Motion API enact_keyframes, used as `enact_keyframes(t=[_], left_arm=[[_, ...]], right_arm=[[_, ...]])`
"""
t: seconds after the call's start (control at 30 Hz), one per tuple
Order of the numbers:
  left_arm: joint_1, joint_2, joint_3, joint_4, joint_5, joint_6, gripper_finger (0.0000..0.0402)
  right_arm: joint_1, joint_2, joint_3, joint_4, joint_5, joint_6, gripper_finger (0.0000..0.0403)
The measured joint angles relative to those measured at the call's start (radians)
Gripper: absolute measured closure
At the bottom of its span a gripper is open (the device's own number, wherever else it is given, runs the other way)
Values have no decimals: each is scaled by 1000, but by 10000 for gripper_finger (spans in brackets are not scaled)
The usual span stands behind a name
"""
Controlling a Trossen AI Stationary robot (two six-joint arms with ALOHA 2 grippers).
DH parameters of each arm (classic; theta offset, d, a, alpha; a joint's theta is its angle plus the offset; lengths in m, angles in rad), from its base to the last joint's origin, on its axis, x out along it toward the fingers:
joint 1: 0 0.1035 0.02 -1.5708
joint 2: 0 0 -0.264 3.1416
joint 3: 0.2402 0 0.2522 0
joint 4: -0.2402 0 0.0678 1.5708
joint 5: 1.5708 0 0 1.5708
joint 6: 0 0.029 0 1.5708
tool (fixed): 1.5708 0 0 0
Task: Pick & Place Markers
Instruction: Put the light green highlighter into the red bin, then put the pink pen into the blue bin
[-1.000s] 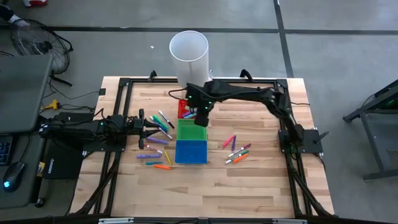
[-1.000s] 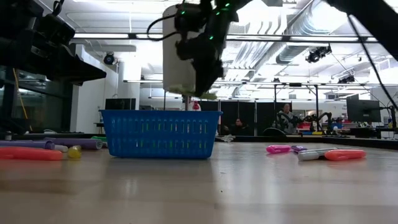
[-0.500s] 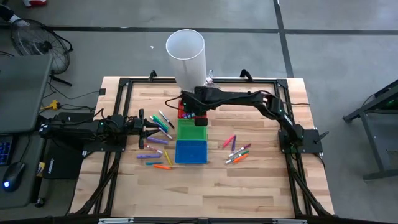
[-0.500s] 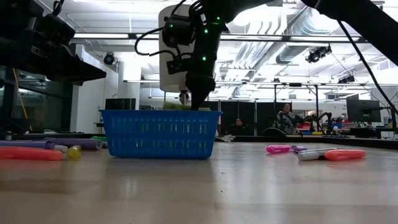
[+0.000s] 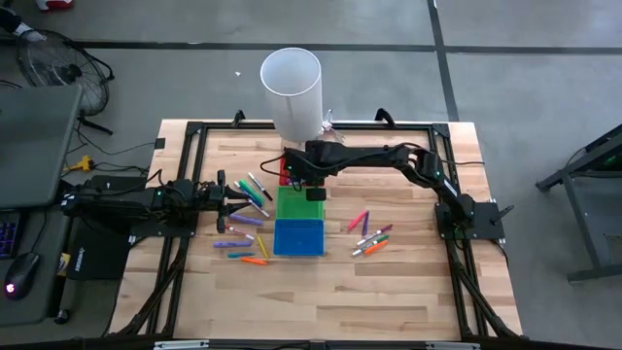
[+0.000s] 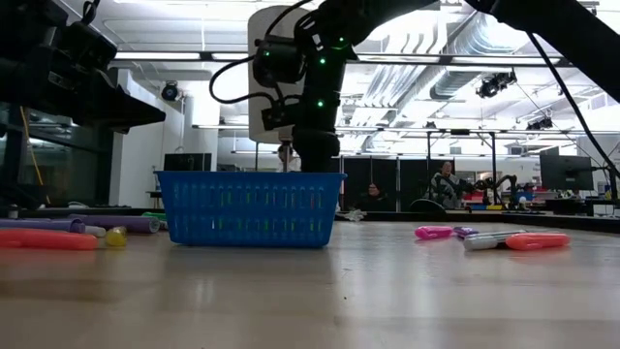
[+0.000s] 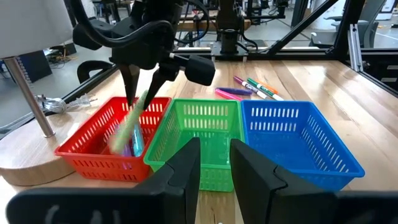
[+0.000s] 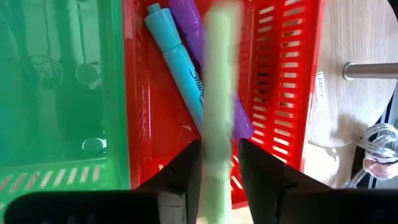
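My right gripper (image 5: 299,179) hangs over the red bin (image 5: 288,173), fingers pointing down and open (image 7: 144,99). A light green marker (image 7: 127,130) shows blurred just below the fingertips, slanting into the red bin (image 7: 93,146); in the right wrist view this green marker (image 8: 219,93) streaks between my fingers. A blue marker (image 8: 180,68) and a purple marker (image 8: 194,31) lie on the bin floor. More markers lie on the table left (image 5: 245,209) and right (image 5: 369,236) of the bins. My left gripper (image 5: 236,196) waits open at the left cluster.
The green bin (image 5: 299,203) and the blue bin (image 5: 298,236) stand in a row with the red one, toward the near edge. A tall white cylinder (image 5: 292,87) on a pole with a wooden base (image 7: 25,155) stands just beyond the red bin.
My right gripper has stayed over the red bin and has come down behind the bins. The green marker it carried now shows blurred below its fingertips, dropping into the red bin.
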Motion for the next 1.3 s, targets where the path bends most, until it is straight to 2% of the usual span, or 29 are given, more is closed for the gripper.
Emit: enact_keyframes(t=[0.33, 0.6, 0.77, 0.9, 1.07, 1.17, 1.3], left_arm=[[0, 0, 0, 0, 0, 0, 316], [0, 0, 0, 0, 0, 0, 316], [0, 0, 0, 0, 0, 0, 316], [0, 0, 0, 0, 0, 0, 316], [0, 0, 0, 0, 0, 0, 316], [0, 0, 0, 0, 0, 0, 316], [0, 0, 0, 0, 0, 0, 316]], right_arm=[[9, 0, 0, -3, 55, 67, 275], [47, -44, 0, -29, 48, 144, 263], [71, -77, 1, -101, 1, 181, 263], [90, -98, 1, -172, -94, 191, 263], [111, -130, -1, -222, -135, 171, 263], [117, -168, -55, -197, -149, 154, 263], [130, -250, -206, -94, -143, 125, 263]])
